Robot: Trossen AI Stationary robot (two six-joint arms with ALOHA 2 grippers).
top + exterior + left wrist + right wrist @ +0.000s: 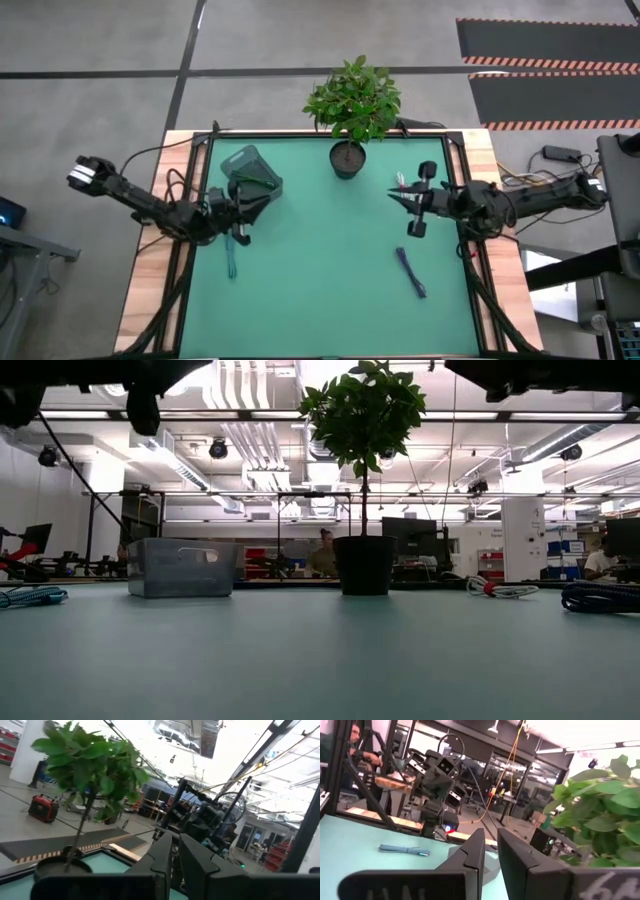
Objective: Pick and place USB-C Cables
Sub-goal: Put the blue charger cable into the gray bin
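USB-C cables, teal (232, 262) left, dark blue-purple (411, 272) right, white-red (497, 590) beyond: light, limp bundles, best pinched mid-coil; left gripper (175, 851) and right gripper (490, 851) nearly closed, empty.

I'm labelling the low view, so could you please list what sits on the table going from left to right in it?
Teal cable → grey mesh basket → potted plant → white-and-red cable → dark blue-purple cable.
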